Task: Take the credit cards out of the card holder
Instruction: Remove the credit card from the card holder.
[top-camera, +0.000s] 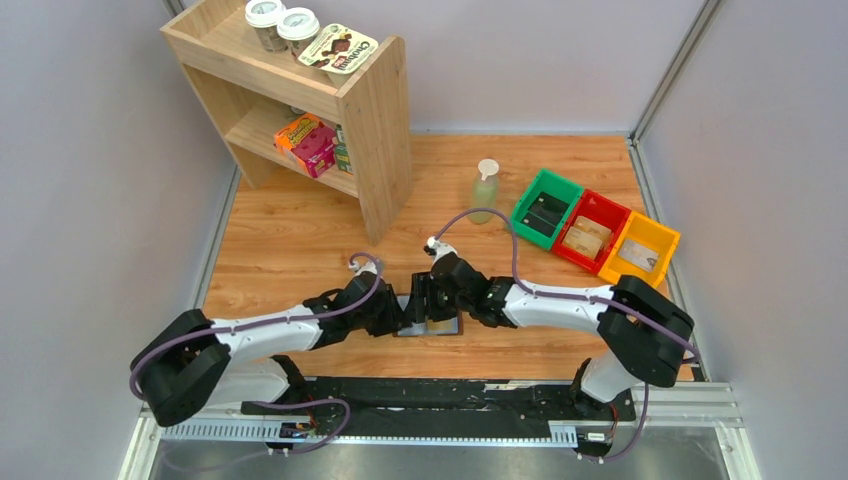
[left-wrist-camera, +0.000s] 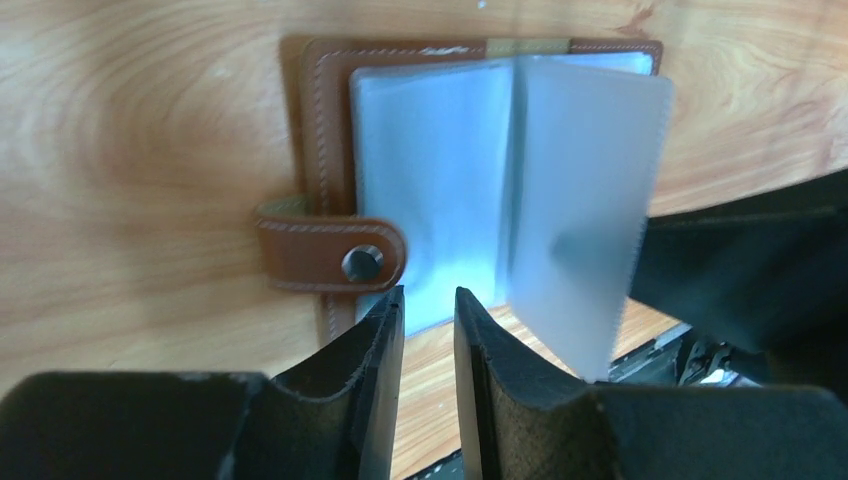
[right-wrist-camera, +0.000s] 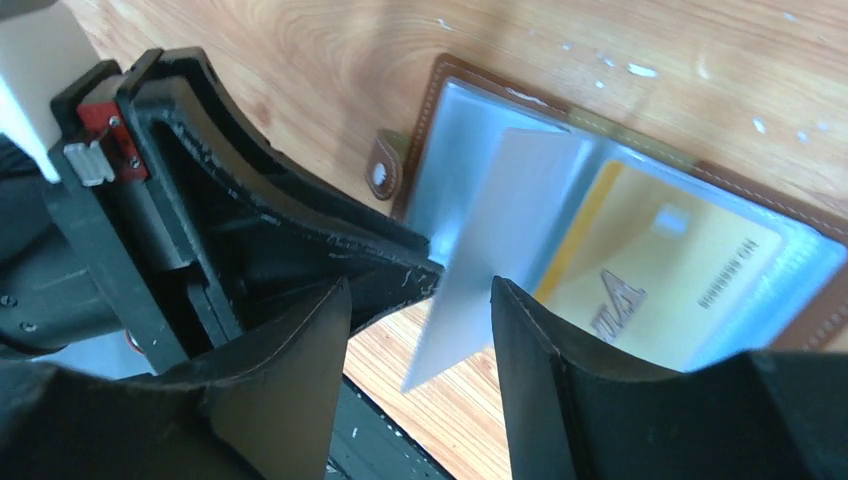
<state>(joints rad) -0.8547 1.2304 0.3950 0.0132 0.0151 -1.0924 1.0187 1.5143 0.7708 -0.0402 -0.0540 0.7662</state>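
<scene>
The card holder (left-wrist-camera: 318, 130), a brown leather wallet with a snap tab (left-wrist-camera: 330, 252), lies open on the wooden table; it also shows in the top view (top-camera: 432, 327). Its grey-blue pocket panels (left-wrist-camera: 430, 180) are spread, and one pale leaf (right-wrist-camera: 490, 240) stands up. A tan-gold credit card (right-wrist-camera: 660, 262) sits in a clear pocket. My left gripper (left-wrist-camera: 428, 296) is narrowly open at the panels' near edge, holding nothing. My right gripper (right-wrist-camera: 418, 292) is open with the raised leaf between its fingers, close to the right finger (right-wrist-camera: 540, 380). The two grippers nearly touch over the wallet.
Green (top-camera: 530, 205), red (top-camera: 618, 212) and yellow (top-camera: 664, 240) bins stand at the right back, each with a flat card-like thing inside. A bottle (top-camera: 484, 190) stands beside them. A wooden shelf (top-camera: 375, 130) with packages is at the back left.
</scene>
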